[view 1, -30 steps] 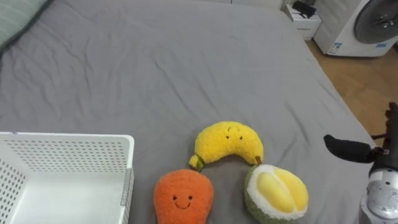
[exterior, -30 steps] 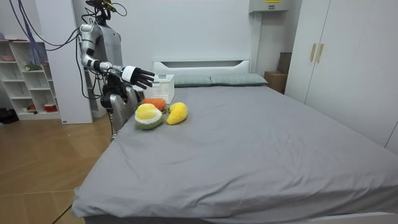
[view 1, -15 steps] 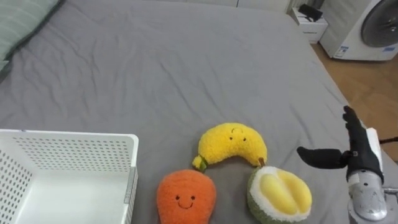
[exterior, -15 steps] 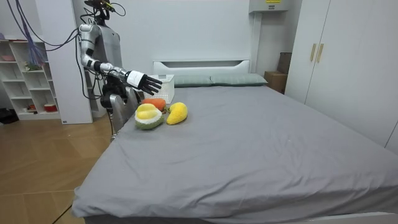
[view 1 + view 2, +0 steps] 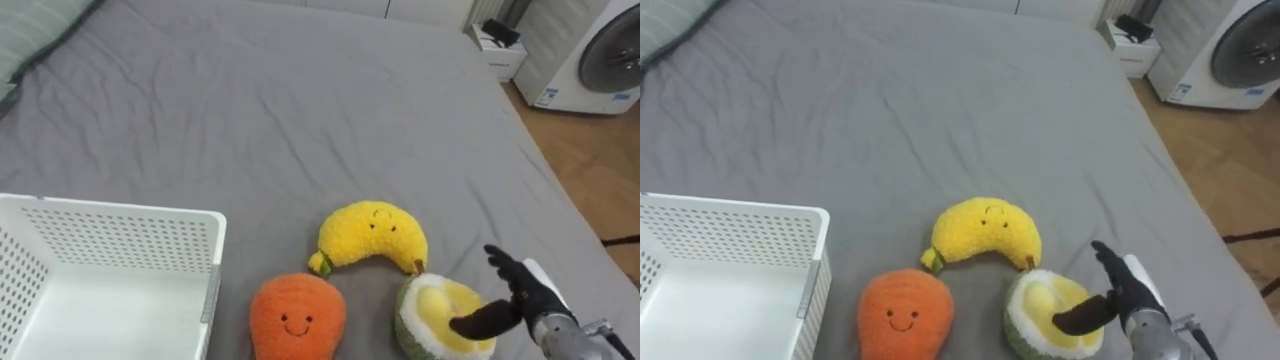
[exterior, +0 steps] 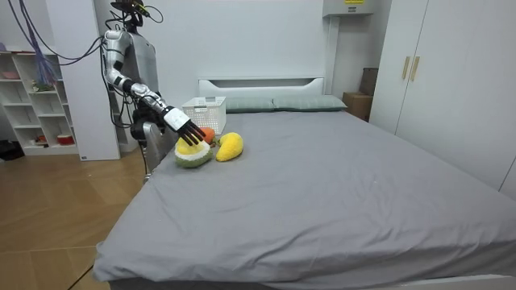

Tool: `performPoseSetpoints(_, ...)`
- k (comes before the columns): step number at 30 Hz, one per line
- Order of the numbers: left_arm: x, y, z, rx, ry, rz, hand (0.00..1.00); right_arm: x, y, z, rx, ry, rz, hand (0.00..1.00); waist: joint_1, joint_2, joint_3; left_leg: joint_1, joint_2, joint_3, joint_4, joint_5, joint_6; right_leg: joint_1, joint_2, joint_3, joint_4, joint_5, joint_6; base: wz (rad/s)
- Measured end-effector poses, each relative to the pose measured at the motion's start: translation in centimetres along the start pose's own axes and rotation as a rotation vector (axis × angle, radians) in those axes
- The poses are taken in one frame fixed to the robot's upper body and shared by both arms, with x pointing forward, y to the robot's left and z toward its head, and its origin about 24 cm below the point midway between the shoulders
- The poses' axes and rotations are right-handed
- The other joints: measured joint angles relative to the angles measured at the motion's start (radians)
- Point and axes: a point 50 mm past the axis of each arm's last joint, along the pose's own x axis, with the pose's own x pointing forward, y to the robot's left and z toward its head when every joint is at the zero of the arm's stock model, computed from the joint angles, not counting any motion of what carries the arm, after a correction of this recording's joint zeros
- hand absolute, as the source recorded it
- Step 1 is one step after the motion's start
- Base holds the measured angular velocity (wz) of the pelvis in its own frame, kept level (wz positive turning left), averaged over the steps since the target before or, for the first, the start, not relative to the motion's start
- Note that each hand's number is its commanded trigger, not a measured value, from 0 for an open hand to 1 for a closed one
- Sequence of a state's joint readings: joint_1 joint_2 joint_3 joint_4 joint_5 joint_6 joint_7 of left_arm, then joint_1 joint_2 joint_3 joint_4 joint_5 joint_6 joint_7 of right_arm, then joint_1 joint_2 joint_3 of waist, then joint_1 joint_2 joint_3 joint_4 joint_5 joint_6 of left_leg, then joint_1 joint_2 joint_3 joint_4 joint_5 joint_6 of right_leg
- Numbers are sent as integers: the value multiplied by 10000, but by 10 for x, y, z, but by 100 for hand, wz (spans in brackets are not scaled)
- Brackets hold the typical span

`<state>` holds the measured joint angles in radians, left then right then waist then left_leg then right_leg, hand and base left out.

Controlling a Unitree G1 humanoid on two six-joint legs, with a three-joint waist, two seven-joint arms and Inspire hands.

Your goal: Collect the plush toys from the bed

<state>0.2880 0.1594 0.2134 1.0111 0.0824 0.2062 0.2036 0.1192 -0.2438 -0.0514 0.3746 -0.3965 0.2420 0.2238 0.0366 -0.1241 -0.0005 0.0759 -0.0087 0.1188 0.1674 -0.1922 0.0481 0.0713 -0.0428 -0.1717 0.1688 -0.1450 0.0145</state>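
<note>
3 soft toys wait on the bed [image 5: 300,110], and the nearest of them, the durian toy [image 5: 425,308], sits directly under the right robot hand [image 5: 522,297]. That robot hand is spread apart, fingers straight and pointing away from the robot. Its dark thumb is angled across the toy's yellow middle and hovers above it, and nothing is clamped yet. It looks placed this way so that the fingers can close over the round body from its right side, which makes the durian toy the likely 1st pick.

Just left of the robot hand, past the durian toy, the orange toy [image 5: 297,318] lies face up. Further left stands the white basket [image 5: 120,214], empty and open at the top. It sits close enough that each toy would need just a short carry, which is probably why it is parked there.

Slightly beyond the robot hand and to its left, the banana toy [image 5: 370,236] arches over the gap between the other 2 toys, touching or almost touching the durian toy's rim. A grab at the durian toy could nudge it.

Farther on there is bare grey sheet. A pillow [image 5: 30,35] lies at the far left, and a washing machine [image 5: 600,50] stands far off to the right, on the floor beyond the bed.
</note>
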Motion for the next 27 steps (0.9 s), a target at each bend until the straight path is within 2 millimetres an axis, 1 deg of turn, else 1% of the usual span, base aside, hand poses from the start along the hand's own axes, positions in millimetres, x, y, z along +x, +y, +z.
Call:
performPoseSetpoints(5,1,3,3,47,17,71,0,2,7,-11,-572,612,522,0,46,33,15,16,-32,-130,-2,-3,7,9,-14,-75,-9,-12,18,6)
performPoseSetpoints(7,1,3,5,42,-26,81,0,2,8,-13,-826,790,602,0,88,89,33,17,-33,-129,-5,-2,7,9,-14,-82,0,-12,18,0)
performPoseSetpoints(12,1,2,11,106,-184,69,0,2,9,-20,-1058,1161,676,0,90,132,29,33,-36,-212,-7,-5,9,109,-23,-197,-1,-11,18,4)
performPoseSetpoints(16,1,1,13,177,-278,42,0,3,12,-30,-1009,1549,680,0,213,179,14,51,-36,-236,4,-8,10,154,-31,-233,-1,-11,17,1)
performPoseSetpoints(17,1,1,13,172,-294,51,0,2,12,-30,-1008,1564,652,28,217,186,12,50,-36,-239,8,-7,10,157,-30,-233,0,-11,17,0)
performPoseSetpoints(18,1,1,14,160,-329,64,0,2,12,-30,-969,1556,590,60,243,201,9,51,-36,-239,6,-7,9,158,-27,-207,5,-11,17,0)
performPoseSetpoints(19,0,1,12,169,-286,123,0,3,12,-30,-957,1545,490,84,285,219,9,49,-36,-241,7,-7,9,163,-25,-199,6,-11,17,0)
performPoseSetpoints(20,0,1,11,167,-291,154,0,3,12,-30,-990,1544,425,100,300,235,11,48,-36,-240,7,-7,9,164,-22,-196,6,-11,17,0)
performPoseSetpoints(24,-1,-1,13,182,-366,416,0,4,17,-25,-1329,1298,-113,100,363,308,15,25,-37,-296,7,-6,8,177,-13,-213,-1,-11,17,2)
performPoseSetpoints(27,-2,-5,18,329,-597,552,0,5,20,-23,-1633,1193,-492,100,438,329,15,1,-42,-365,6,-5,6,177,-15,-258,-3,-11,16,6)
